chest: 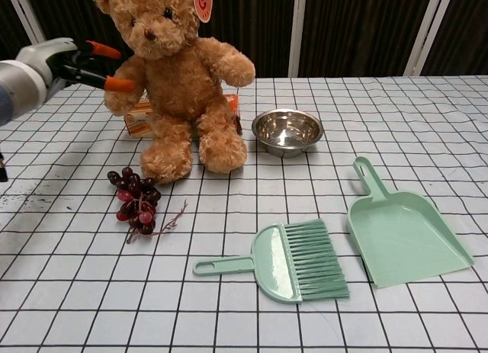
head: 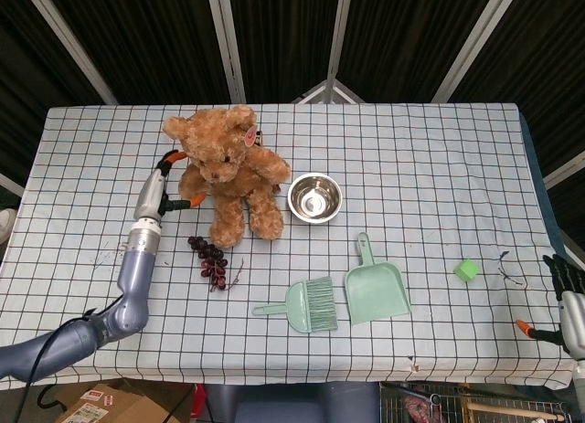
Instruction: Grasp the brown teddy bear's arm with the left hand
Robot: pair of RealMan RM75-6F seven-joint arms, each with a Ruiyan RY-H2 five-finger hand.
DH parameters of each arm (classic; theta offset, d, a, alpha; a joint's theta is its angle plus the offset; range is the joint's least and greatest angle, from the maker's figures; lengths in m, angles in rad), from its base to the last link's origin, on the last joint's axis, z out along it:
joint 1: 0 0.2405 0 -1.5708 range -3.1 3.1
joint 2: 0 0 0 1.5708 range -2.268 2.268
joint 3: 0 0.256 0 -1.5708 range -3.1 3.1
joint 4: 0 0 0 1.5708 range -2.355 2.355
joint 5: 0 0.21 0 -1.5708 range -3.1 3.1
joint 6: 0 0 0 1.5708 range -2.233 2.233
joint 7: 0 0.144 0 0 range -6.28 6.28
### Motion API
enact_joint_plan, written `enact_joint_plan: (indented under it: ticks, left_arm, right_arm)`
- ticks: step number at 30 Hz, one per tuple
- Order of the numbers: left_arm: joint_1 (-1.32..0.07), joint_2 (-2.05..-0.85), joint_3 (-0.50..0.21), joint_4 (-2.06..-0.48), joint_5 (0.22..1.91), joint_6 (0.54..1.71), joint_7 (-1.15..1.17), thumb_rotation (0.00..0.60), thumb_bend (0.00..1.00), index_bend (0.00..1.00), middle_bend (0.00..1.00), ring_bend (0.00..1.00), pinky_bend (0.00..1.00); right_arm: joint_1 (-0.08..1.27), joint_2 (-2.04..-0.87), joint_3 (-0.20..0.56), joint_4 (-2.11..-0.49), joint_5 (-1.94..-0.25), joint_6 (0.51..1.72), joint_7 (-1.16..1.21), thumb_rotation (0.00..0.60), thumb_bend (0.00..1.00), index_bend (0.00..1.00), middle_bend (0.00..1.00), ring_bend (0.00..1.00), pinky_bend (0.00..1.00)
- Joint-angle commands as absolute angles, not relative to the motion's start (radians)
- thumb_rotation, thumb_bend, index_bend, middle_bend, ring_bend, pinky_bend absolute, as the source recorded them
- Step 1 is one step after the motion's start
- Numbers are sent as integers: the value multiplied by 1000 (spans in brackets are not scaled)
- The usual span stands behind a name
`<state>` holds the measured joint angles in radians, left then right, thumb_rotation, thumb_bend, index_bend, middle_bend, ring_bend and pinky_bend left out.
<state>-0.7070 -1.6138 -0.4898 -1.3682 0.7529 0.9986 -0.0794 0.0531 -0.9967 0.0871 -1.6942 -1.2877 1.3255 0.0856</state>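
Note:
The brown teddy bear [head: 230,172] [chest: 177,78] sits upright at the back left of the table, facing the front. Its arm [head: 192,181] [chest: 123,95] on the left of the view hangs by its side. My left hand [head: 163,181] [chest: 75,63] is just left of that arm with its orange-tipped fingers [chest: 114,83] spread apart. The lower fingertip is in front of the arm, and the arm lies between the fingertips, not gripped. My right hand [head: 569,300] is held above the table's front right corner, fingers apart and holding nothing.
A bunch of dark grapes [head: 210,259] [chest: 136,197] lies in front of the bear. A steel bowl [head: 314,197] [chest: 287,130] stands to its right, and an orange box [chest: 137,120] behind it. A green brush [head: 306,306] [chest: 293,260], a green dustpan [head: 375,286] [chest: 400,231] and a green cube [head: 466,269] lie nearer the front.

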Motion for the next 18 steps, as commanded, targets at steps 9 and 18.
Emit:
enact_joint_plan:
  ticks: [9,18]
  left_arm:
    - [-270,-1306,-112,-1791,1049,1682,353,600,333,238,41,0,0]
    - [-162,-1311,-35,-1652,1209,1754,233,600,339,244,40,0,0]
  right_arm:
    - [44,-991,81,-1719,-1336,1366,82,600,125,0,0,0,0]
    - [22,-990,68,-1748,-1388,1429,52,600,126,0,0,0,0]
